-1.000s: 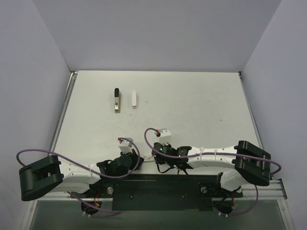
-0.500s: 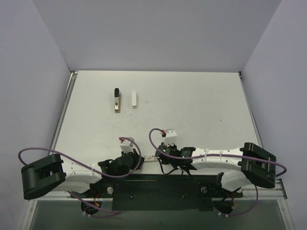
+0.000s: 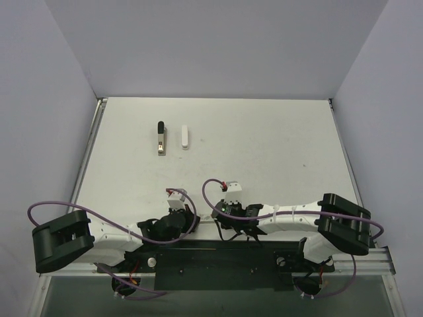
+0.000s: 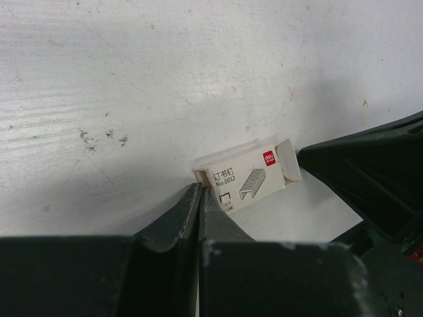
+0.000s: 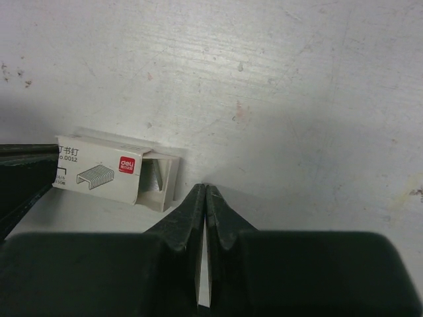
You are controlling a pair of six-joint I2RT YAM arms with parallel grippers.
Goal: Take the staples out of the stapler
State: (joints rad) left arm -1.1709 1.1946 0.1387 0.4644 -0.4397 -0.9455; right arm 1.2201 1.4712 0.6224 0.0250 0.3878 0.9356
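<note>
The black stapler (image 3: 160,137) with a metal front lies far back on the left of the table, well away from both arms; its staples do not show. My left gripper (image 4: 199,188) is shut on the near end of a small white staple box (image 4: 248,177). My right gripper (image 5: 205,188) is shut on nothing, just right of the box's open end (image 5: 158,181). In the top view both grippers (image 3: 193,219) (image 3: 215,216) sit low at the table's near edge, facing each other across the box.
A small white oblong piece (image 3: 185,137) lies just right of the stapler. The white table (image 3: 264,152) is walled at the back and on both sides. The black base rail (image 3: 218,257) runs along the near edge under the arms.
My right gripper's jaws have closed. The right arm shifted slightly near the staple box. The left arm, stapler and white piece stayed where they were.
</note>
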